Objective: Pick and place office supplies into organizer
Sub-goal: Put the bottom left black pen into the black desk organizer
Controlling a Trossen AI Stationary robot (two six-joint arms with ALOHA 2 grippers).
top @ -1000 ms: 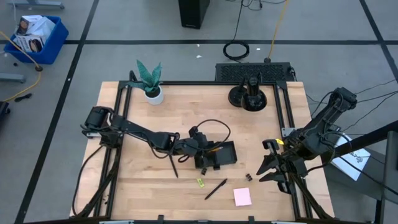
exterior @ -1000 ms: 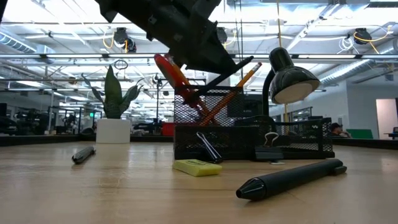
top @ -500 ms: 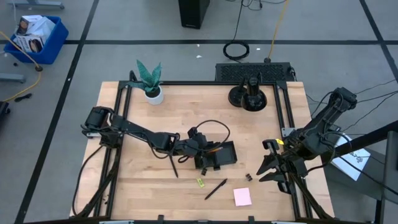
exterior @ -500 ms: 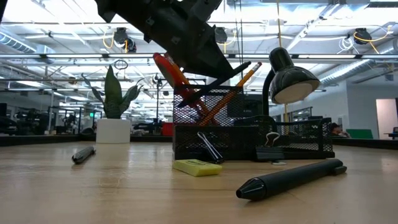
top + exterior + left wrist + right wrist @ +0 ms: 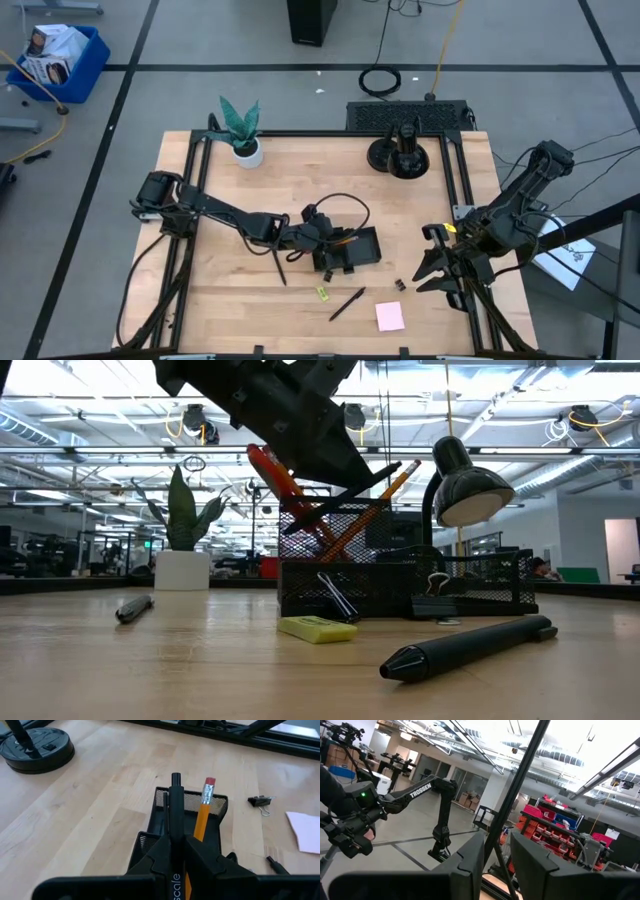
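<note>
1. The organizer (image 5: pixel 358 250) is a black mesh tray that I see at the centre of the high view, on the wooden table (image 5: pixel 220 300).
2. In the low view its tall compartment holds the red-handled scissors (image 5: pixel 275 475) and an orange pencil (image 5: pixel 385 485), both leaning; a black clip (image 5: pixel 432 600) sits on the table in front of the organizer.
3. My left gripper (image 5: pixel 176 852) is over the organizer with jaws clenched on a black pen (image 5: pixel 175 805), which points into the tray beside the pencil.
4. My right gripper (image 5: pixel 432 270) waits at the right edge of the table, jaws spread apart and holding nothing.
5. Below the organizer in the high view lie a yellow-green piece (image 5: pixel 322 293), a second pen (image 5: pixel 347 303), a small clip (image 5: pixel 398 285) and the pink sticky-note pad (image 5: pixel 389 316).
</note>
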